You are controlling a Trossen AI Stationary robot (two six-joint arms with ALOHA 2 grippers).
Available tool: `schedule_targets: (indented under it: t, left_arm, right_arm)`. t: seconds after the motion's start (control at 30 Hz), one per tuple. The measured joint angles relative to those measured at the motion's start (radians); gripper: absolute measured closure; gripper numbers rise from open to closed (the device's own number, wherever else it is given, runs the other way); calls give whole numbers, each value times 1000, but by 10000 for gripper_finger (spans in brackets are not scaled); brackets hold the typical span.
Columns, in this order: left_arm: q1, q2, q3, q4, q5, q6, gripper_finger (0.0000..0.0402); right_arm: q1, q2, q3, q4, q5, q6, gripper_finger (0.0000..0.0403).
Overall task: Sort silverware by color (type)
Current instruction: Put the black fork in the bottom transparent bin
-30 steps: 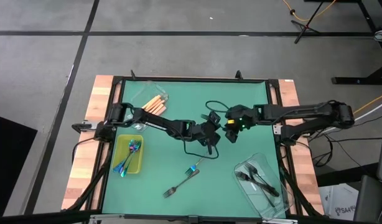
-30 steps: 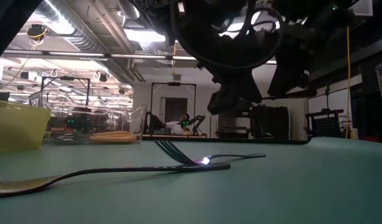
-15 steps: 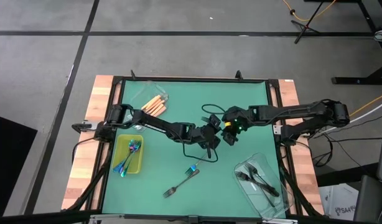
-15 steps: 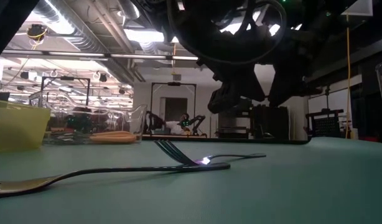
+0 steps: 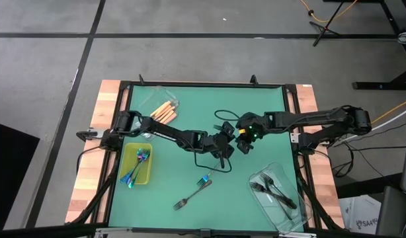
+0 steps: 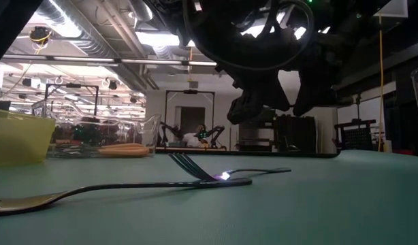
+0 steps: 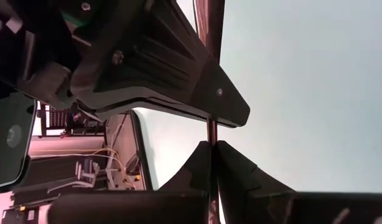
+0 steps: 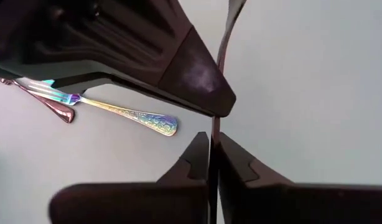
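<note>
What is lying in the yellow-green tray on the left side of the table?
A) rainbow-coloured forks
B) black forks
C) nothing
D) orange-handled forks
A: in the high view the yellow-green tray holds shiny blue-purple-green forks.

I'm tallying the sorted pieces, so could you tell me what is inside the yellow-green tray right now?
The yellow-green tray holds a few iridescent forks lying lengthwise. They overlap, so the exact count and anything beneath them is covered.

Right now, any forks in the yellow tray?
Yes, the high view shows iridescent forks lying inside the yellow tray at the table's left.
</note>
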Motion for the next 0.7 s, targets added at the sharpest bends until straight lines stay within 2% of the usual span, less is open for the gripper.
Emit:
schedule_targets:
  t: [0.13,0.37,0.7]
  left_arm:
    - [0,0,0,0,3,0,391]
    - [0,0,0,0,3,0,374]
    - [0,0,0,0,6,-1,371]
  right_arm:
    - [0,0,0,0,-1,-4,388]
    - [0,0,0,0,8,-5,399]
    - [0,0,0,1,10,-6,402]
